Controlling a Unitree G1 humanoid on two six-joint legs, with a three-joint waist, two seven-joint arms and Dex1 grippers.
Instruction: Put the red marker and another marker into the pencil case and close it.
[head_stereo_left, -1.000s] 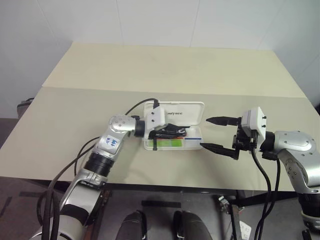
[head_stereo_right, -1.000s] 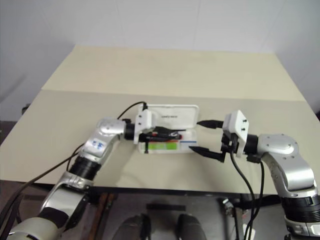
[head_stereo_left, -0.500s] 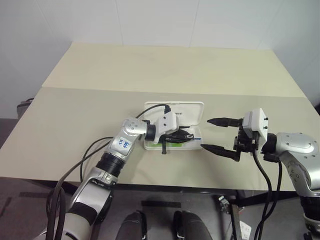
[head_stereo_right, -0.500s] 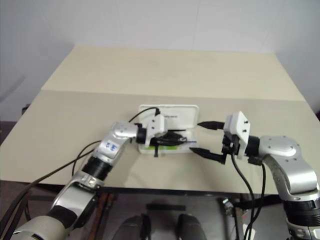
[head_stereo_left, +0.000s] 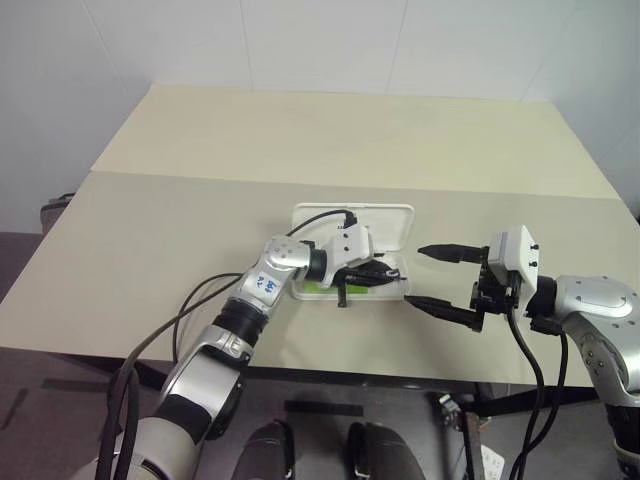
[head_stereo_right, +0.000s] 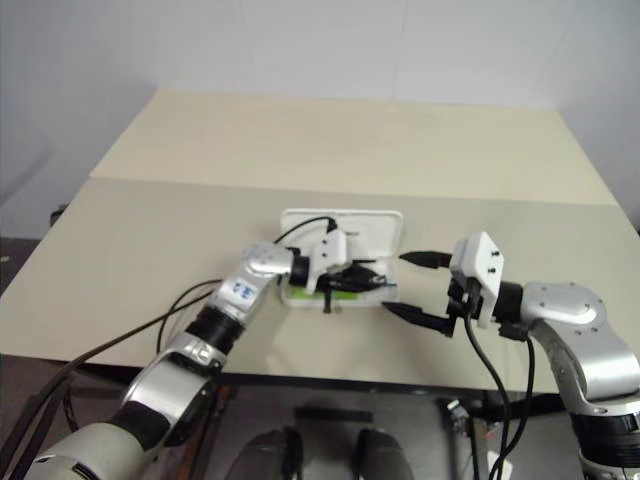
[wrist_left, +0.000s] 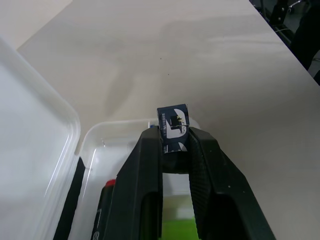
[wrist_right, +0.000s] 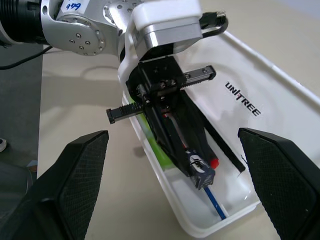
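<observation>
The white pencil case (head_stereo_left: 385, 222) lies open on the table, lid flat at the back and tray (wrist_right: 197, 220) in front. Inside the tray lies a flat light green pad (head_stereo_left: 318, 288), along the near wall. The red marker (wrist_left: 108, 184) rests beside it, mostly hidden under my left gripper. My left gripper (wrist_left: 172, 137) reaches along the tray from the left, shut on a small dark blue block (wrist_right: 200, 171) with white print, held over the tray's right end. My right gripper (head_stereo_left: 414, 275) hovers open just right of the case, touching nothing.
The beige table (head_stereo_left: 180, 230) stretches far behind and to both sides of the case; its front edge (head_stereo_left: 330, 368) runs close below the grippers. A black cable (head_stereo_left: 315, 215) from my left wrist arcs over the lid's left part.
My left gripper has slid to the right along the tray and sunk a little, still shut on the blue block. The right gripper has stayed in place, open.
</observation>
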